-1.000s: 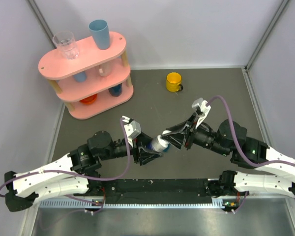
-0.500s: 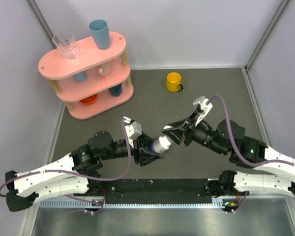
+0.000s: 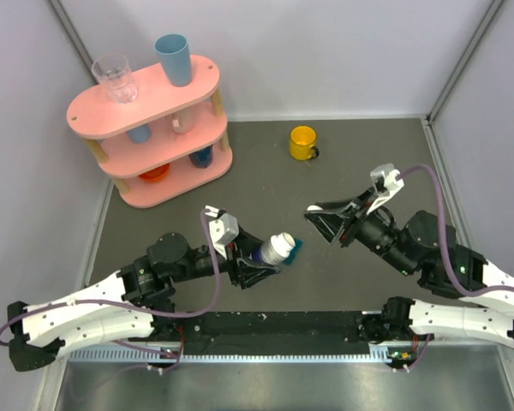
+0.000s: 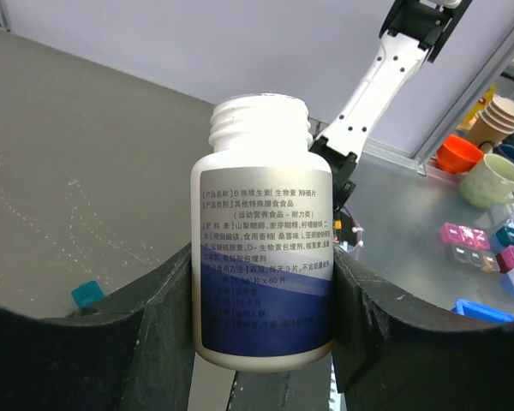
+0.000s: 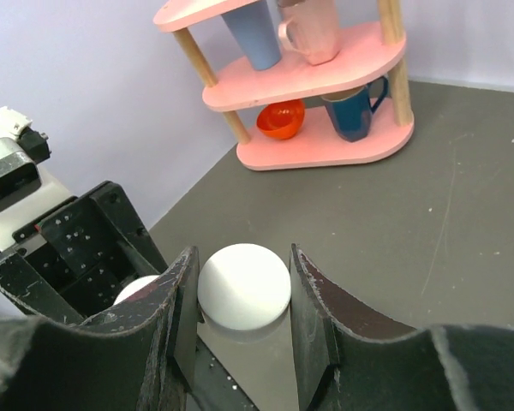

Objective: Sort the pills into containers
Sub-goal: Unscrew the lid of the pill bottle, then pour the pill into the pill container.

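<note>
Top external: pill box axis unclear

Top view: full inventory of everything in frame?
shelf: 1, pink, three tiers, far left
glass: 1, clear, top tier
blue cup: 1, light blue, top tier
second cup: 1, blue, middle tier
pink mug: 1, pale pink, middle tier
bowl: 1, orange, bottom tier
dark mug: 1, dark blue, bottom tier
yellow mug: 1, yellow, far centre
bottle: 1, white, uncapped, in left gripper
cap: 1, white, in right gripper
pill box: 1, teal, beside bottle, mostly hidden
left gripper: shut on bottle
right gripper: shut on cap
</note>
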`<state>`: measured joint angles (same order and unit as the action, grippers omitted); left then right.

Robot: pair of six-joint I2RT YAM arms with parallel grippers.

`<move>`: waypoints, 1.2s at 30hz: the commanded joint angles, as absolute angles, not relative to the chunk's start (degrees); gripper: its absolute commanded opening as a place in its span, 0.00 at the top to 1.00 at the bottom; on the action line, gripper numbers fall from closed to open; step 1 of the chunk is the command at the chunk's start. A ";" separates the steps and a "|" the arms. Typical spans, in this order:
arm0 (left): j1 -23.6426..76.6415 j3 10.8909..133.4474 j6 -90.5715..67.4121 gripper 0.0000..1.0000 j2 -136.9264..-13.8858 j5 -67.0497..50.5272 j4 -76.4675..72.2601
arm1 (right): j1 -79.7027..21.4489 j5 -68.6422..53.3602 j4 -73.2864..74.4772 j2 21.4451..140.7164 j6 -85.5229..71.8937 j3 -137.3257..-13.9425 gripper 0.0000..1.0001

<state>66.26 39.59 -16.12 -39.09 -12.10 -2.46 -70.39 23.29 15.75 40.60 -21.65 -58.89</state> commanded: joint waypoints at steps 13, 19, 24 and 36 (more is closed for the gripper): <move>65.48 19.52 -14.06 1.00 -38.93 -9.67 -25.13 | -70.75 27.86 23.73 32.96 -28.03 -49.66 1.00; 62.58 14.59 -14.50 1.00 -41.30 -10.64 -31.54 | -70.75 29.35 27.68 32.43 -28.21 -48.69 1.00; 59.25 12.22 -15.29 1.00 -46.22 -11.85 -35.68 | -70.75 31.81 28.21 30.76 -29.88 -45.97 1.00; 52.82 12.91 -15.12 1.00 -61.50 -19.95 -42.55 | -70.75 39.55 29.79 31.55 -30.94 -41.75 1.00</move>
